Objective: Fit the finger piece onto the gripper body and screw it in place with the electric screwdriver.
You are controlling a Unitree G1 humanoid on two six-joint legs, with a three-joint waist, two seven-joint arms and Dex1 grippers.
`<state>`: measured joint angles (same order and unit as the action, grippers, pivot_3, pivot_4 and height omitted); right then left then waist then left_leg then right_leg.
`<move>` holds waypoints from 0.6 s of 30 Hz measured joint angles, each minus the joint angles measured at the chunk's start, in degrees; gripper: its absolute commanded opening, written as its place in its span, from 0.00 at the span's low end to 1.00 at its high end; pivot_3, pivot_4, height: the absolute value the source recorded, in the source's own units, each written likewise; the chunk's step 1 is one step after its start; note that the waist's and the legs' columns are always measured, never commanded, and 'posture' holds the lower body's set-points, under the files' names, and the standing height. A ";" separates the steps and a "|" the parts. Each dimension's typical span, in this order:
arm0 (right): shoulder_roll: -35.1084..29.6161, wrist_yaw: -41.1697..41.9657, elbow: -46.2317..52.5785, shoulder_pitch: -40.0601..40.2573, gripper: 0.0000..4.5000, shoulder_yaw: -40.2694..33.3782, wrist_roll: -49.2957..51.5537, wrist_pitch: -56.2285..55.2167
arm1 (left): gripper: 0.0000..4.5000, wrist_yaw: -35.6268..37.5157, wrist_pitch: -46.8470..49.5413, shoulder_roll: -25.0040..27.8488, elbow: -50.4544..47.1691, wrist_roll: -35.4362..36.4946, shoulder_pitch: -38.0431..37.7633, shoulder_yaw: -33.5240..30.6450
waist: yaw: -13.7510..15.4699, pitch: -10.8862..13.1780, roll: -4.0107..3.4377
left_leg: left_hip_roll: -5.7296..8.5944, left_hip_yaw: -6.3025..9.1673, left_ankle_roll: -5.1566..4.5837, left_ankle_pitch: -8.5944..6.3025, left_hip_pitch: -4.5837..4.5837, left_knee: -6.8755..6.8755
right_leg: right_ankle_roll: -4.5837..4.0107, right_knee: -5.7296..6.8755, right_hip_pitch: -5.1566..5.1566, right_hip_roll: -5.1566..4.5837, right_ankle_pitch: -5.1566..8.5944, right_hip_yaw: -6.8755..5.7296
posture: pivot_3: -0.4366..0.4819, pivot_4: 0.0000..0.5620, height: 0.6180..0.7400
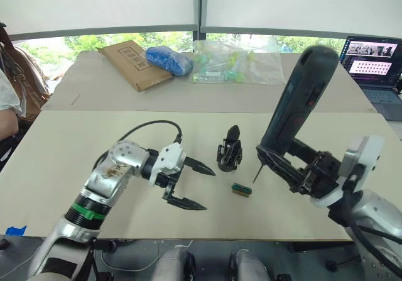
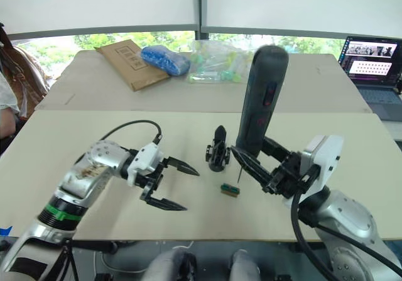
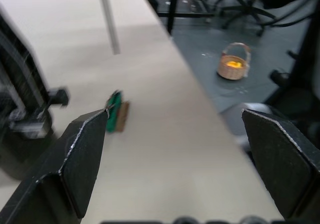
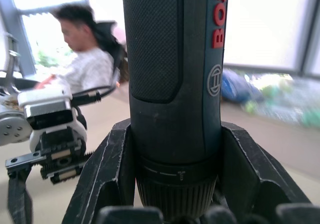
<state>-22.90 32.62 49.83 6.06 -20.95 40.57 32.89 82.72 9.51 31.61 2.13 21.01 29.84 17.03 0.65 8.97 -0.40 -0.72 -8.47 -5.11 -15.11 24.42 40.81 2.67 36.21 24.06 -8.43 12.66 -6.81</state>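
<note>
Gripper body stands upright mid-desk, one pointed finger sticking up, roughly between the two arms. Right gripper is clamped round the lower end of the screwdriver, which is held near upright and leaning a bit, butt high, thin bit pointing down at the desk just right of the body and not touching it. Left gripper hangs wide open and empty, fingers pointing toward the body from its left, near but apart. Small green block lies flat on the desk just in front of the body, between the left fingertips and the bit.

Finger piece: can't make out a loose one on the desk; whether it already sits on the body I can't tell.

Key relation: the body lies to the left of the bit and slightly further from the robot, its long axis vertical, so the driver needs to shift left to line up. Right arm is nearer.

Back desk holds a cardboard box, blue bag, clear bag; laptop far right.
</note>
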 measured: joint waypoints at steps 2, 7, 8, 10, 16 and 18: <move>0.03 -0.04 -1.36 0.77 0.42 0.12 -1.48 -2.49 | 1.00 0.00 -1.86 -1.06 2.04 -0.76 0.04 0.05 | -0.04 0.00 0.00 | -0.02 0.00 0.00 0.00 -0.02 -0.02 | 0.00 0.01 0.00 0.00 0.00 0.00 | 0.48 0.27 0.93; 1.45 1.15 -4.36 2.49 0.42 3.83 -3.95 -7.69 | 1.00 1.03 -5.11 -3.86 8.02 -2.73 0.78 0.72 | -0.10 0.00 0.00 | -0.03 0.00 0.00 0.00 -0.02 -0.02 | -0.01 0.01 0.00 0.02 0.01 0.00 | 0.48 0.27 0.93; 1.57 1.22 -4.79 2.69 0.42 4.87 -4.26 -8.38 | 1.00 1.40 -5.46 -4.38 9.16 -2.77 0.94 0.74 | -0.06 0.00 0.00 | -0.03 0.01 0.00 0.00 -0.02 -0.01 | -0.01 0.00 0.00 0.02 0.01 0.00 | 0.48 0.27 0.93; 1.64 1.55 -5.41 3.16 0.42 6.04 -4.67 -9.62 | 1.00 1.65 -5.53 -4.96 10.66 -2.86 1.24 0.73 | 0.01 0.00 0.00 | -0.03 0.02 -0.01 -0.01 -0.02 -0.01 | -0.01 0.00 -0.01 0.01 0.01 0.00 | 0.48 0.27 0.93; 1.81 1.76 -6.99 3.58 0.42 9.44 -6.81 -12.56 | 1.00 1.21 -6.24 -7.62 14.25 -4.48 1.71 1.09 | -0.03 -0.01 0.01 | -0.04 0.02 -0.03 -0.01 -0.01 0.00 | -0.02 0.01 0.01 0.00 0.00 0.01 | 0.48 0.27 0.93; 1.81 1.59 -7.16 3.39 0.42 9.88 -7.41 -13.13 | 1.00 1.00 -6.93 -8.08 14.82 -5.18 1.70 1.25 | -0.01 -0.01 0.01 | -0.03 0.02 -0.03 -0.02 -0.01 0.00 | -0.02 0.01 0.00 0.00 0.00 0.01 | 0.48 0.27 0.93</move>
<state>-21.09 34.21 42.67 9.45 -11.07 33.17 19.76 83.72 2.58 23.53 16.95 15.83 31.55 18.28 0.65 8.96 -0.39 -0.75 -8.45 -5.14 -15.12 24.40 40.81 2.66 36.21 24.06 -8.43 12.66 -6.81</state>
